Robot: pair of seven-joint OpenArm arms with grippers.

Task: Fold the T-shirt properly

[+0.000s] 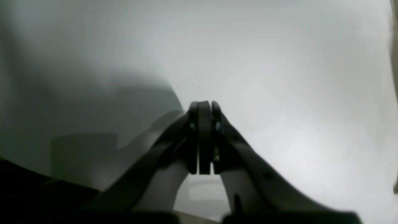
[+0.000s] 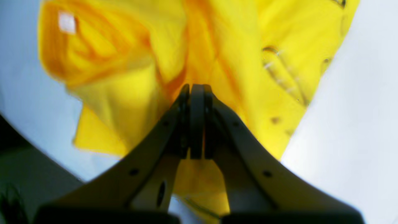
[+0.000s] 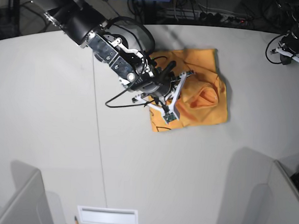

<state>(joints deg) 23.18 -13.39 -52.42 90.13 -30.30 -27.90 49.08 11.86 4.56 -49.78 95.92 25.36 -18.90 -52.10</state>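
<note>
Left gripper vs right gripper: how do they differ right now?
The right gripper is above the yellow T-shirt; the left gripper has only bare white table in front. The right shows in the base view; so does the left. Both are shut.

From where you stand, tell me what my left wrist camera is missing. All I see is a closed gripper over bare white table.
Observer: The T-shirt lies crumpled on the table, far from your arm.
Operator: Report the right arm.
Observer: The right gripper sits shut, above the yellow fabric; whether it pinches cloth is unclear.
Operator: Give me the neck tag.
Observer: The small white tag shows inside a bunched fold in the right wrist view.
</note>
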